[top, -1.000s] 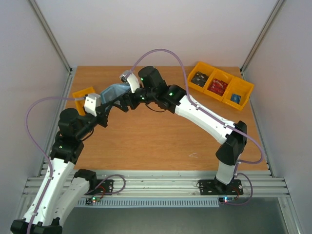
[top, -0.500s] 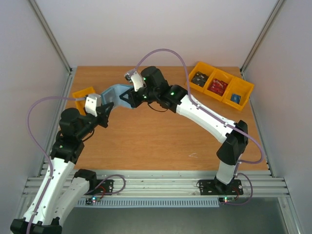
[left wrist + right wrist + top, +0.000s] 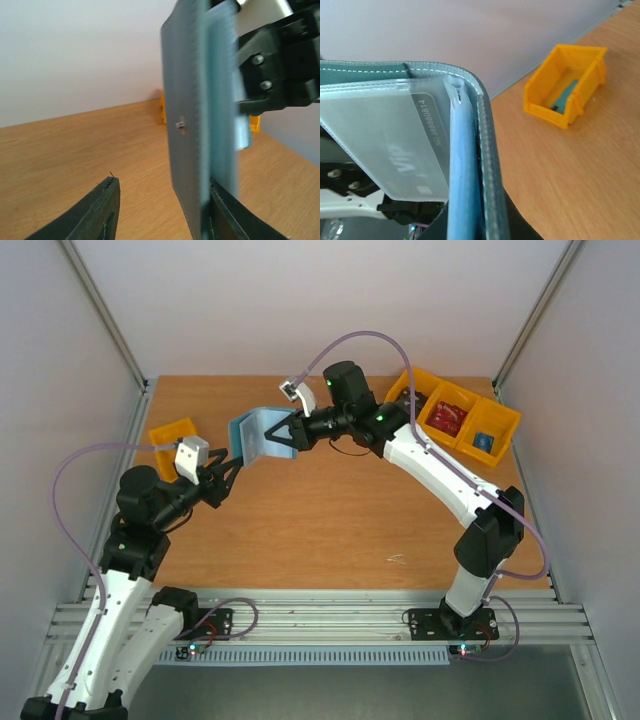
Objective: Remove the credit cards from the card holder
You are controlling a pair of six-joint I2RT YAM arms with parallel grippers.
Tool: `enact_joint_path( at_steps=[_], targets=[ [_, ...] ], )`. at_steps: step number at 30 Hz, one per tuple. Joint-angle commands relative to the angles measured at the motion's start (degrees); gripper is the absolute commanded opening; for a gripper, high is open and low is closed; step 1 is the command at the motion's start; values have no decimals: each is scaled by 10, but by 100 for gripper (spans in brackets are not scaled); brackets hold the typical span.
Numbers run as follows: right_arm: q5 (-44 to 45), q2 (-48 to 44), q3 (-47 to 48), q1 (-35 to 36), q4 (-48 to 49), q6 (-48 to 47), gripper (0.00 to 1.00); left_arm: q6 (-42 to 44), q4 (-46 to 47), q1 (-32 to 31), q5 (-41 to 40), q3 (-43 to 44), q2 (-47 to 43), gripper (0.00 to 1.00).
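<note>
Handover just happened: my left gripper (image 3: 228,472) has let go and my right gripper (image 3: 283,433) has clamped on the card holder (image 3: 255,435) and moved it a little to the right, away from the yellow bin (image 3: 172,432). The holder now hangs above the far middle of the table (image 3: 330,510), upright and folded open in a V, carried by the right alone. Right jaws are pinched tight on one edge of it. Left jaws stand roughly half apart with nothing in them; in the left wrist view the holder's lower edge sits just beside one finger, can't tell if it brushes. A grey-blue card (image 3: 395,135) marked VIP is still in its clear sleeve (image 3: 360,100), no second card visible. I'd say no card is out yet, but the left is free to pull cards
</note>
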Motion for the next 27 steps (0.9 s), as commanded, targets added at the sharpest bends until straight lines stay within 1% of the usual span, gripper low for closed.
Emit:
enact_joint_path(
  at_steps=[1, 6, 8, 11, 13, 15, 27],
  targets=[
    [-40, -31, 4, 5, 11, -18, 1, 10, 27, 2, -5, 17, 4, 47],
    [-48, -30, 6, 5, 10, -20, 1, 6, 34, 2, -6, 18, 5, 45],
    [-33, -30, 6, 5, 8, -16, 1, 4, 33, 2, 4, 20, 7, 47],
    [3, -28, 13, 4, -8, -18, 1, 7, 37, 2, 56, 20, 4, 53],
    [8, -26, 20, 5, -17, -20, 1, 2, 48, 2, 80, 16, 0, 57],
    [4, -24, 25, 6, -20, -21, 1, -6, 58, 2, 87, 13, -5, 59],
    [-6, -21, 34, 14, -27, -28, 1, 3, 66, 2, 65, 14, 5, 56]
  ],
)
